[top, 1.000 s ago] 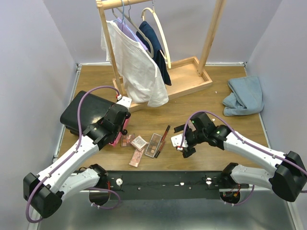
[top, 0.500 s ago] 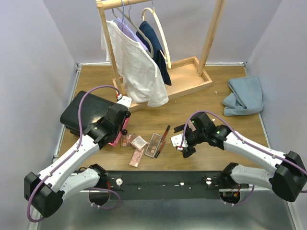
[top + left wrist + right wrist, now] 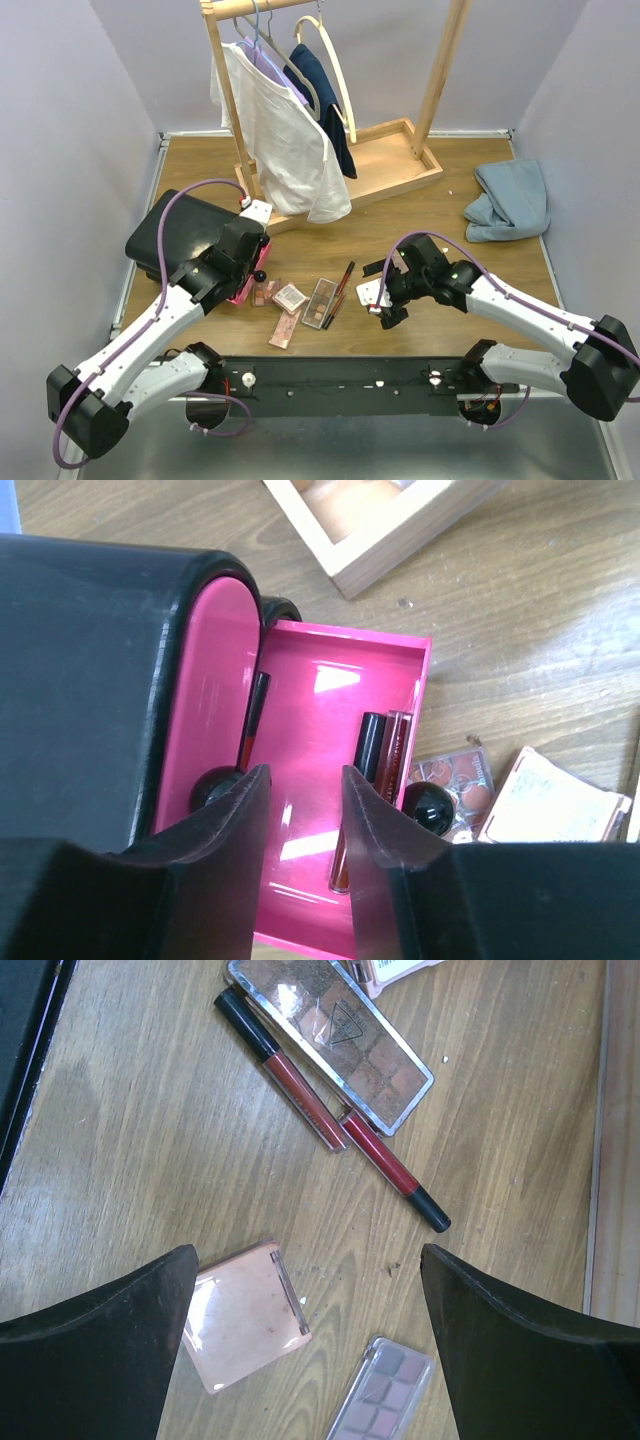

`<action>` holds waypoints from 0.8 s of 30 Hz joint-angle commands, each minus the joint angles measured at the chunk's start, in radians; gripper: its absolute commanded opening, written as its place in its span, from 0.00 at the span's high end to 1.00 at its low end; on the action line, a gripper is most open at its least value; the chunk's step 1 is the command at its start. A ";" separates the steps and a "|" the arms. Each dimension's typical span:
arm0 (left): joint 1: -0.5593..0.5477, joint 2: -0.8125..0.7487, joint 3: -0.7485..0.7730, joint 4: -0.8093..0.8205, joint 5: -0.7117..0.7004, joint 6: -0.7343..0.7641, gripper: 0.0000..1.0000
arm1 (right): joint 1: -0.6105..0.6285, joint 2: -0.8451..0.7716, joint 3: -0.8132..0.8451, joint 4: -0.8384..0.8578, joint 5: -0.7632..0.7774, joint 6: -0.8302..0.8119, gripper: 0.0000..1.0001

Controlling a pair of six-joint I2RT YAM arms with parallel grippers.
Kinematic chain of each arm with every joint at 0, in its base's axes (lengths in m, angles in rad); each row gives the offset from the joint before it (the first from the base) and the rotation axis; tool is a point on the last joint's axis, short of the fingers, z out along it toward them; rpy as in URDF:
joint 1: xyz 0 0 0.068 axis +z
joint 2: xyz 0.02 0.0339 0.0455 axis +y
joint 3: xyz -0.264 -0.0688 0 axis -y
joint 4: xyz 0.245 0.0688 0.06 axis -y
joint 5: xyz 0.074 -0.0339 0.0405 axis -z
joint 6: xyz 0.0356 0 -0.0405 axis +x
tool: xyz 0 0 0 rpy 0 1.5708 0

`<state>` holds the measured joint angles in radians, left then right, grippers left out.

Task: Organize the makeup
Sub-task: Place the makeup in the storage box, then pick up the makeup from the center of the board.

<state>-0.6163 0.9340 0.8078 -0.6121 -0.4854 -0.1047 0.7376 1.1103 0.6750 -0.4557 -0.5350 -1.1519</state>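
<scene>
My left gripper (image 3: pixel 252 272) (image 3: pixel 305 790) is open and empty, its jaws over the open pink drawer (image 3: pixel 340 680) of the black case (image 3: pixel 180 235). In the drawer lie a thin dark-red tube (image 3: pixel 253 720) and two dark tubes (image 3: pixel 380 755). On the table next to the drawer lie an orange palette (image 3: pixel 462 778) and a peach compact (image 3: pixel 555 802). My right gripper (image 3: pixel 385 302) (image 3: pixel 308 1260) is open wide and empty above a peach compact (image 3: pixel 245 1315) and a pink-grey palette (image 3: pixel 380 1395). A brown palette (image 3: pixel 330 1030) (image 3: pixel 322 302) and two red tubes (image 3: pixel 395 1170) lie beyond. Another pink palette (image 3: pixel 285 328) lies near the front.
A wooden clothes rack (image 3: pixel 385 160) with hanging shirts stands at the back. A blue cloth (image 3: pixel 510 200) lies at the back right. The drawer's black knob (image 3: pixel 430 805) sticks out toward the makeup. The table's front edge runs just beyond the arm bases.
The left arm has shifted very slightly over the drawer. The right arm and the makeup have not moved.
</scene>
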 commanded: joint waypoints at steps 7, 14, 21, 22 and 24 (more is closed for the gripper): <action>0.004 -0.222 -0.022 0.103 0.136 -0.079 0.22 | -0.004 0.062 -0.006 -0.011 -0.060 -0.005 0.00; 0.006 -0.325 -0.078 0.186 0.309 -0.122 0.03 | -0.004 0.094 -0.003 -0.012 -0.102 -0.008 0.00; 0.007 -0.348 -0.124 0.184 0.353 -0.122 0.01 | -0.003 0.163 0.021 -0.044 -0.169 -0.058 0.00; 0.006 -0.351 -0.125 0.180 0.357 -0.122 0.01 | -0.003 0.172 0.034 -0.052 -0.169 -0.069 0.00; 0.006 -0.354 -0.127 0.180 0.355 -0.121 0.01 | -0.003 0.201 0.052 -0.077 -0.164 -0.094 0.01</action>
<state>-0.6151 0.5953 0.6918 -0.4507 -0.1776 -0.2173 0.7376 1.2602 0.6762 -0.4679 -0.6487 -1.1797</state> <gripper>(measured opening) 0.987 0.996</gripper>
